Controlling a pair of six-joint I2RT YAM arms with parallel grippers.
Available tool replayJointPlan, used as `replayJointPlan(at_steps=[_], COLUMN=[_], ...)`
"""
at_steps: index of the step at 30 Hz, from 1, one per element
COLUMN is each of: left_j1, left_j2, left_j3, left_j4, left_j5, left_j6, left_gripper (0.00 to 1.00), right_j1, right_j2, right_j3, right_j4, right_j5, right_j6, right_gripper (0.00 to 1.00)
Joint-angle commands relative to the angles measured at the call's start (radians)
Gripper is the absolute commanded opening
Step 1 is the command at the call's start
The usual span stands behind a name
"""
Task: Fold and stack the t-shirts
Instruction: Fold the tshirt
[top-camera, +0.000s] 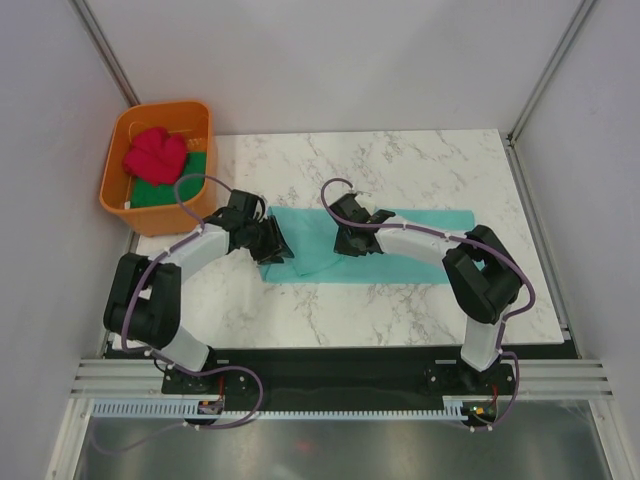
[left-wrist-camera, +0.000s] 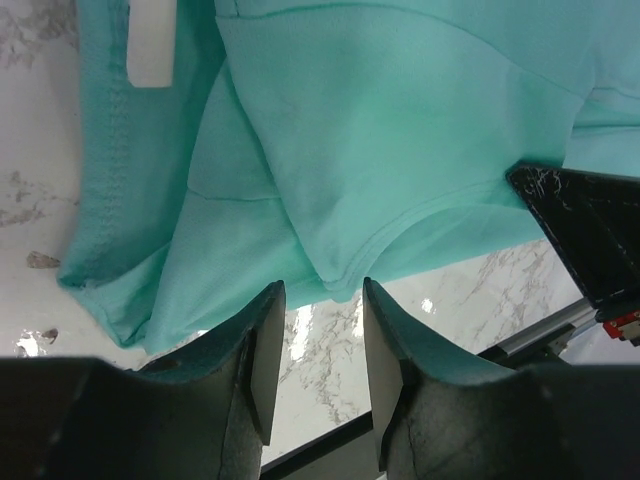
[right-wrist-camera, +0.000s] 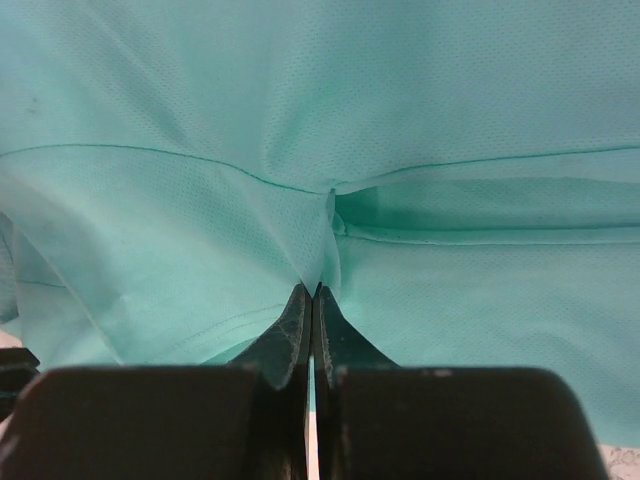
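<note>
Jaws of the right gripper (right-wrist-camera: 313, 292) clamp a fold of the teal t-shirt (top-camera: 420, 270) lying mid-counter (top-camera: 400, 165), the left gripper (left-wrist-camera: 322, 300) gapes at its hem, so the fold looks well under way and next the left must pinch that hem.

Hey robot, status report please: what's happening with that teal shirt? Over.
Right gripper shut on teal t-shirt. Left gripper open at its hem. Nothing in the way. Over.

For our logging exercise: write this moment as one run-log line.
item: teal t-shirt on table | right gripper: pinching its cloth | left gripper: open at hem | red t-shirt, green t-shirt: in orange tub
</note>
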Motion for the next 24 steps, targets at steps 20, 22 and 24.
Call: replayJointPlan(at_steps=[20,22,24], left_j1=[-0.075,-0.087,-0.095], left_j2=[0.06,0.072,0.086], left_j3=[0.019,0.018,0.018], left_j4=[0.04,0.041,0.041], left_j5=[-0.047,-0.055,-0.072], left_j6=[-0.061,-0.069,-0.07], left_gripper=[0.45,0.46,0.46], right_j1=[0.006,0.004,0.004], right_j2=[0.023,0.031,0.046], right_j3=[0.058,0.055,0.058], right_j4=[-0.004,0.011,0.021], right_j5=[-0.003,-0.016,-0.027], right_j6=[-0.121,-0.136,-0.141], right_gripper=[0.31,0.31,0.32])
